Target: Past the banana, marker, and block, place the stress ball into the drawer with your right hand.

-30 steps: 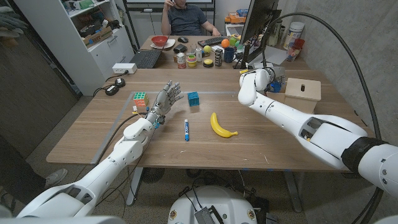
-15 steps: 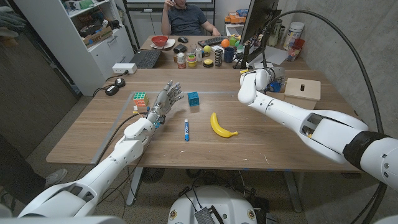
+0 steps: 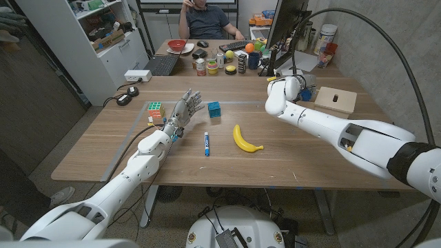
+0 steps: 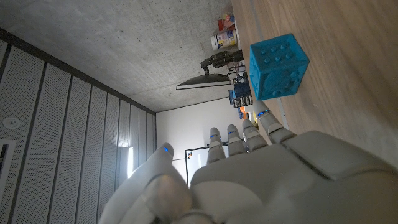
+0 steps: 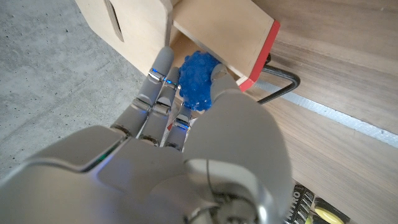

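My right hand (image 5: pixel 186 155) holds the blue bumpy stress ball (image 5: pixel 198 87) between thumb and fingers, at the mouth of the open drawer (image 5: pixel 224 31) with its red front edge. In the head view my right hand (image 3: pixel 284 93) is at the left side of the wooden drawer box (image 3: pixel 335 100), far right of the table. The banana (image 3: pixel 244 139), blue marker (image 3: pixel 206 143) and blue block (image 3: pixel 214 109) lie mid-table. My left hand (image 3: pixel 182 110) stands with fingers spread, holding nothing, left of the block (image 4: pixel 278 67).
A Rubik's cube (image 3: pixel 154 110) sits just left of my left hand. A monitor (image 3: pixel 286 27), cups and small items crowd the table's far end, where a person (image 3: pixel 205 19) sits. A metal handle (image 5: pixel 280 84) hangs from the drawer front.
My right hand has edged slightly right, closer to the drawer box. The left arm and the things mid-table have not moved.
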Motion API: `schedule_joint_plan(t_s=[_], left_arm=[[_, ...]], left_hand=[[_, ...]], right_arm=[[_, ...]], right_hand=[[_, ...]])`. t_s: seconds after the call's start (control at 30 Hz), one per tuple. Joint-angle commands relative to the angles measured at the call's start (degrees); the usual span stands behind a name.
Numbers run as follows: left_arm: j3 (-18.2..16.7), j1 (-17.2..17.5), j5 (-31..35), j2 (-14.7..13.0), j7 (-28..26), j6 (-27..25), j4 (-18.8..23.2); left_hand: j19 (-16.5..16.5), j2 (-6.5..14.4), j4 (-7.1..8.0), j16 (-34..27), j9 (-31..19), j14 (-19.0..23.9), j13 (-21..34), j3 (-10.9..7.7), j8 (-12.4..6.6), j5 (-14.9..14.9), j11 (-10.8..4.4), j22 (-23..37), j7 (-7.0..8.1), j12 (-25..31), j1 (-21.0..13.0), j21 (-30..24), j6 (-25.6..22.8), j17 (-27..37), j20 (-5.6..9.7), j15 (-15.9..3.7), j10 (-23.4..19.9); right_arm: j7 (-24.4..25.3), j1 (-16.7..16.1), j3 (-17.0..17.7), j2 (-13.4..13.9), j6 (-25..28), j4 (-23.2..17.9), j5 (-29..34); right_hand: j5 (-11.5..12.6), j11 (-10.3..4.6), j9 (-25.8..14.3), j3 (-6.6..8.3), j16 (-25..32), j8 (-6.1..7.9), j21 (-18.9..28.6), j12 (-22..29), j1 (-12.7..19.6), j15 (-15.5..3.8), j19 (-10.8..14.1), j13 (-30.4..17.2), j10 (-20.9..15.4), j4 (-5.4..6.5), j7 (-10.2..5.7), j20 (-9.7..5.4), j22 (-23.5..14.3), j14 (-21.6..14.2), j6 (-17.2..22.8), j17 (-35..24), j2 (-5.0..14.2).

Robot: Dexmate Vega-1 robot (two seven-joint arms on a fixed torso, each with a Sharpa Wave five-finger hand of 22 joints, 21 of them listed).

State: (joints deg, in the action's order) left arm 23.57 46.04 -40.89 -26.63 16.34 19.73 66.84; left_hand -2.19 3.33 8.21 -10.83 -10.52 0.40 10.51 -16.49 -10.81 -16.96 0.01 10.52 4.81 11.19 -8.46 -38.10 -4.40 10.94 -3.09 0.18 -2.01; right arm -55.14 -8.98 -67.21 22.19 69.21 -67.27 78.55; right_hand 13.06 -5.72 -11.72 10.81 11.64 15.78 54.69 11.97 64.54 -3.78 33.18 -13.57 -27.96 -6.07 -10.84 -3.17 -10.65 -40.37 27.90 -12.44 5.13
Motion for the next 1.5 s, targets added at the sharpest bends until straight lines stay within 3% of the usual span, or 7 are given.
schedule_joint_plan(t_s=[0.03,0.2,0.57,0.7,0.97,1.5], left_arm=[[0.0,0.6,0.0,-0.4,-0.2,0.0,1.0],[-0.1,0.8,0.0,-0.5,-0.2,0.0,1.4],[-0.2,1.3,-0.2,-0.9,-0.3,0.0,2.2],[-0.3,1.5,-0.2,-1.1,-0.3,0.0,2.5],[-0.4,2.0,-0.3,-1.4,-0.3,0.0,3.0],[-0.6,2.6,-0.5,-1.8,-0.3,0.1,3.6]], left_hand=[[0.1,0.0,-0.01,-0.3,-0.2,0.3,0.3,0.11,-0.35,-0.3,0.2,0.1,0.08,0.3,0.3,0.4,-0.3,0.2,-0.48,0.37,-0.3],[0.0,0.0,-0.01,-0.3,-0.2,0.3,0.2,0.19,-0.54,-0.3,0.19,0.1,-0.08,0.3,0.3,0.4,-0.8,0.2,-0.48,0.43,-0.3],[0.1,0.0,0.0,-0.3,-0.2,0.3,0.2,0.31,-0.62,-0.4,0.16,0.1,-0.36,0.4,0.4,0.5,-1.1,0.2,-0.55,0.43,-0.4],[0.1,0.0,-0.01,-0.3,-0.2,0.3,0.2,0.34,-0.61,-0.4,0.14,0.1,-0.39,0.4,0.4,0.5,-1.2,0.2,-0.56,0.36,-0.4],[0.1,0.0,-0.02,-0.3,-0.2,0.3,0.2,0.42,-0.61,-0.5,0.14,0.1,-0.47,0.3,0.5,0.6,-1.3,0.2,-0.57,0.37,-0.3],[0.2,0.1,-0.04,-0.3,-0.2,0.4,0.2,0.55,-0.55,-0.6,0.14,0.1,-0.4,0.4,0.5,0.7,-1.3,0.1,-0.56,0.33,-0.4]], right_arm=[[-1.0,1.2,-2.8,2.4,1.9,-3.3,-3.4],[-1.4,1.6,-3.7,3.0,2.6,-4.2,-3.9],[-2.1,2.3,-5.7,4.0,4.5,-5.8,-4.2],[-2.6,2.6,-7.3,3.9,5.6,-5.6,-2.3],[0.6,0.5,-5.6,5.6,5.4,-9.6,-1.1],[5.2,-3.3,-0.1,7.5,2.7,-16.3,0.9]], right_hand=[[0.5,-0.39,-0.1,-1.28,-0.1,-2.89,0.5,-0.4,-0.9,-8.84,-0.2,0.3,2.8,0.44,-0.44,-9.37,0.0,1.3,-4.4,-0.3,-1.32],[0.8,-0.59,-0.1,-2.57,0.0,-4.56,0.5,-0.5,-1.9,-8.77,-0.2,0.6,5.5,0.86,-0.96,-9.2,0.2,2.2,-7.7,-0.4,-1.92],[1.2,-0.83,-0.1,-4.64,-0.5,-5.01,0.1,-0.7,-4.2,-8.39,-0.1,1.0,9.7,1.71,-1.12,-9.01,0.4,4.8,-10.3,-0.5,-3.08],[1.8,-1.02,-0.1,-6.47,-1.1,-4.62,-0.8,-0.1,-6.3,-7.95,0.1,1.2,11.3,2.61,-1.7,-8.65,0.7,10.2,-10.6,-0.6,-3.91],[2.3,-0.86,-0.1,-6.8,-0.7,-3.82,-1.5,0.8,-6.3,-8.39,0.4,1.3,10.1,2.54,-1.71,-8.9,0.9,11.9,-8.5,-1.0,-3.65],[2.9,-0.57,-0.1,-7.92,0.5,-2.69,-3.6,2.2,-7.3,-8.3,0.4,1.5,7.4,2.95,-1.73,-8.03,1.1,11.4,-3.8,-1.5,-3.62]])
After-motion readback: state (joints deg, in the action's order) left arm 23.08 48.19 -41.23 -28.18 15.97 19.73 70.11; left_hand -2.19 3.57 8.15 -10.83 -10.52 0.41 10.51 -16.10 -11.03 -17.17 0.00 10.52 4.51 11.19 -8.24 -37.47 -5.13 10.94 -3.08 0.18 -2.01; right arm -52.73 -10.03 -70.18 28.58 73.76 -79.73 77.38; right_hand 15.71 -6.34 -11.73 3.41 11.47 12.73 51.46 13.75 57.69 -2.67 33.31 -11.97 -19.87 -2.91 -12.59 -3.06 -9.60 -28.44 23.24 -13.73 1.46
